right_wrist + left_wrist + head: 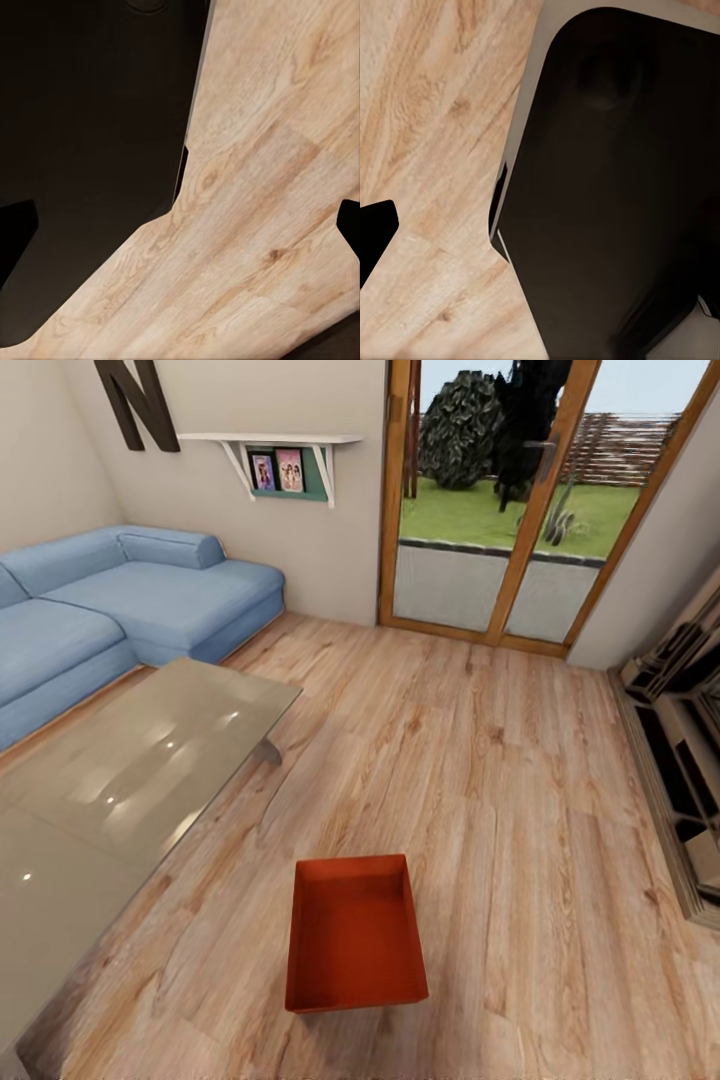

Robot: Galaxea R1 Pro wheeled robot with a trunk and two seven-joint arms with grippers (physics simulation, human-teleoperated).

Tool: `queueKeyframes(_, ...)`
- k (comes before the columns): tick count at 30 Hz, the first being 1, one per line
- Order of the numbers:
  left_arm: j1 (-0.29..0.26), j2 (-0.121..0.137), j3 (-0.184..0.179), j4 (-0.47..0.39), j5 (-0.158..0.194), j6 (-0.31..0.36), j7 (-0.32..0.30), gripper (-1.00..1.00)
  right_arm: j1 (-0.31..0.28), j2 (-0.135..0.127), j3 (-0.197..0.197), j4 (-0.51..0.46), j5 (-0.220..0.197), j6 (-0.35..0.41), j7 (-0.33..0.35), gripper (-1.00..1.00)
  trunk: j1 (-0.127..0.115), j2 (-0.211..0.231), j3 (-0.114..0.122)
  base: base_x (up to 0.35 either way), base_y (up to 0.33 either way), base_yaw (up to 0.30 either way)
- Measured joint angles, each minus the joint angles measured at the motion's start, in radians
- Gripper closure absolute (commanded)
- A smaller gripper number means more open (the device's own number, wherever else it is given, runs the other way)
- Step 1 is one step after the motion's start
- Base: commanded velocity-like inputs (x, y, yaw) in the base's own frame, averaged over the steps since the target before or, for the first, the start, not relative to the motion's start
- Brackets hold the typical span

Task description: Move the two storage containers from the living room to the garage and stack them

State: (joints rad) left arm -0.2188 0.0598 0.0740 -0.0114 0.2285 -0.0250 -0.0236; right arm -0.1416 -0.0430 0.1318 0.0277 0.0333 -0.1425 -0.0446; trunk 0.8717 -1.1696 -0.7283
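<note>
one orange-red storage container (355,935) sits empty on the wood-plank floor (480,780), just beside the glass desk (120,780), blue sofa (130,600) behind. right claw (180,217) looks spread wide, holding nothing; left claw (375,236) can't tell.

Living rm w/ light wood-plank floor (470,780) and cream walls (330,530). Blue corner sofa (120,610) along the left wall; glass-topped coffee table (110,790) just in front of it. White wall shelf (275,440) w/ framed photos (278,470) under it, big dark letter "N" (140,400) beside. Wood-framed glass doors (520,510) at the far end, daylit lawn and shrubs outside. Wooden shelving unit (680,760) at right.
</note>
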Motion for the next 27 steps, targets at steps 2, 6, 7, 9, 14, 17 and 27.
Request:
queueKeyframes(2, 0.000, 0.000, 0.001, 0.000, 0.000, 0.000, 0.000, -1.00, 0.000, 0.001, 0.000, 0.000, 0.001, 0.000, 0.000, -1.00, 0.000, 0.000, -0.003, 0.000, 0.000, 0.000)
queueKeyframes(6, 0.000, 0.000, 0.000, 0.000, 0.000, 0.000, 0.000, -1.00, 0.000, -0.001, -0.001, 0.000, 0.000, 0.001, 0.000, -1.00, 0.000, 0.000, -0.009, 0.000, 0.000, 0.000)
queueKeyframes(7, 0.000, 0.000, 0.000, 0.000, 0.000, 0.000, 0.000, -1.00, 0.000, -0.001, -0.001, 0.000, 0.000, 0.001, 0.000, -1.00, 0.000, 0.000, -0.011, 0.000, 0.000, 0.000)
queueKeyframes(9, 0.000, 0.000, 0.000, 0.000, 0.000, 0.000, 0.000, -1.00, 0.000, -0.001, -0.001, 0.000, 0.001, 0.001, 0.000, -1.00, 0.000, 0.000, -0.014, 0.000, 0.000, 0.000)
queueKeyframes(14, 0.000, 0.000, 0.001, 0.000, 0.000, 0.000, 0.000, -1.00, 0.000, 0.000, 0.000, 0.000, 0.001, 0.002, 0.000, -1.00, 0.000, 0.000, -0.022, 0.000, 0.000, 0.000)
queueKeyframes(17, 0.000, 0.000, 0.001, 0.000, 0.000, 0.000, 0.000, -1.00, 0.000, 0.000, -0.001, 0.000, 0.001, 0.002, 0.000, -1.00, 0.000, 0.000, -0.027, 0.000, 0.000, 0.000)
queueKeyframes(27, 0.000, 0.000, 0.001, 0.000, 0.000, 0.000, 0.000, -1.00, 0.000, 0.000, -0.001, 0.000, 0.001, 0.001, 0.000, -1.00, 0.000, 0.000, -0.042, 0.000, 0.000, 0.000)
